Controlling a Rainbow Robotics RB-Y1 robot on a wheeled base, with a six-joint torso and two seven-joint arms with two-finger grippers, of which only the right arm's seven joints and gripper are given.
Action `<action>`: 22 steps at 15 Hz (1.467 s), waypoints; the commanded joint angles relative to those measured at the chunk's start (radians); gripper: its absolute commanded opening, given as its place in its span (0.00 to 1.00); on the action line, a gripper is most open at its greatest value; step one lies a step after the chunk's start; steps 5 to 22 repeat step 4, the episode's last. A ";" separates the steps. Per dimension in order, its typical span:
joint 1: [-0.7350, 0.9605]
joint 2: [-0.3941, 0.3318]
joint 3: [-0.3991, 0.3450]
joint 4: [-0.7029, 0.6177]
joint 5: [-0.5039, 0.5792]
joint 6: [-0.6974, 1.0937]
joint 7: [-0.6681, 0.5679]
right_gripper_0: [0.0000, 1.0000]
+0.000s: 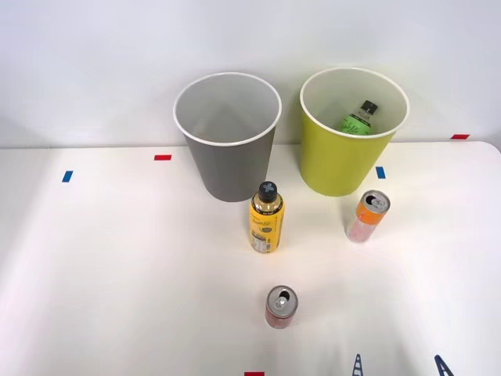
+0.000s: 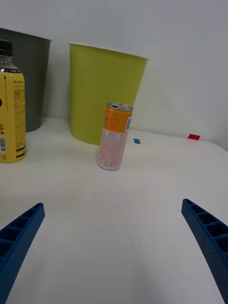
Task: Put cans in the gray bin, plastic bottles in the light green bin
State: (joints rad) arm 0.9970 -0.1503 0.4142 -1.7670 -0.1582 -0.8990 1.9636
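The right gripper (image 2: 114, 247), fingers spread wide and empty, faces the upright orange-and-pink can (image 2: 114, 137), which stands dead ahead at 12 o'clock, just before the light green bin (image 2: 102, 90).

A gray bin (image 1: 228, 149) with a white rim stands beside a lime, yellow-green bin (image 1: 344, 157), also white-rimmed and pale inside, which holds a green-labelled bottle (image 1: 358, 119) with a black cap. On the white table (image 1: 117, 274): a yellow-labelled bottle (image 1: 266, 219) with black print and a black cap, an orange-and-pink can (image 1: 367, 217), a red can (image 1: 279, 307) with a silver top, and red tape marks (image 1: 163, 157) and blue tape marks (image 1: 67, 176). The gripper's (image 2: 114, 247) ribbed fingers (image 2: 19, 237) are blue.
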 commanded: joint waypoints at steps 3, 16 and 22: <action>0.000 0.000 0.000 0.000 0.000 0.000 0.000 1.00; 0.000 0.000 0.000 0.000 0.000 0.000 0.000 1.00; 0.000 0.000 0.000 0.000 0.000 0.000 0.000 1.00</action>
